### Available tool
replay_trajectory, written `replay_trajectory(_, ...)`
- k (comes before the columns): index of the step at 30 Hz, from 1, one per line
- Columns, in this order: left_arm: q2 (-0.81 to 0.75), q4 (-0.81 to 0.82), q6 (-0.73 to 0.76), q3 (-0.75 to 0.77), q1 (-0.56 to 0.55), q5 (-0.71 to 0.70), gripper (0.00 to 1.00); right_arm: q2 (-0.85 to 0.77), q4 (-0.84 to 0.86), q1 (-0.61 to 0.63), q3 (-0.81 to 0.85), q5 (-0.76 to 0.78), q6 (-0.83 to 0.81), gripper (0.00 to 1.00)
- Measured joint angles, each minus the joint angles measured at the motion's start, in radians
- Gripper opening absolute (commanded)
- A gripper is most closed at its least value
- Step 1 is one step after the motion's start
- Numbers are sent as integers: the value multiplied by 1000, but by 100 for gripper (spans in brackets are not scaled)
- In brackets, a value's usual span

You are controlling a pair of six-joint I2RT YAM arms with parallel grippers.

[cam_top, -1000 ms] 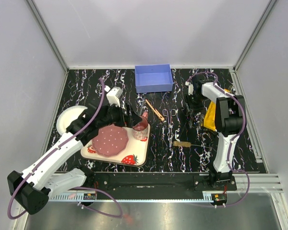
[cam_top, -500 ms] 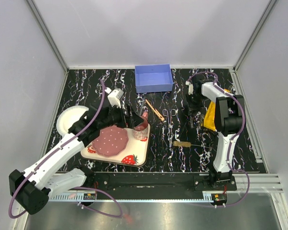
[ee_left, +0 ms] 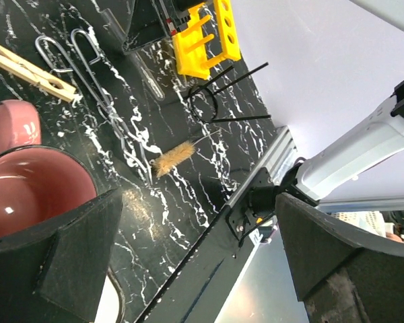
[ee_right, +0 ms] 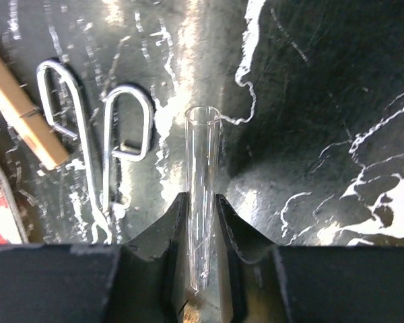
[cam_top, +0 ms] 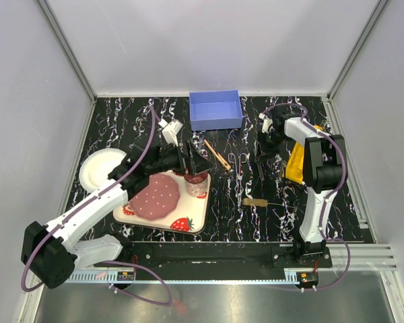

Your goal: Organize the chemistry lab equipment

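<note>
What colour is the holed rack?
Yellow; the rack shows best in the left wrist view.

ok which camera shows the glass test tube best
right wrist: the clear test tube sits large between the right claw fingers, open mouth visible. top external shows only a thin dark line; left wrist, a faint streak
</note>
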Motion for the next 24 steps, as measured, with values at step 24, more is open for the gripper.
replay_trajectory(24, 556, 168, -209, 336, -135, -8, 80, -403, 206, -87, -152, -515, 248, 22)
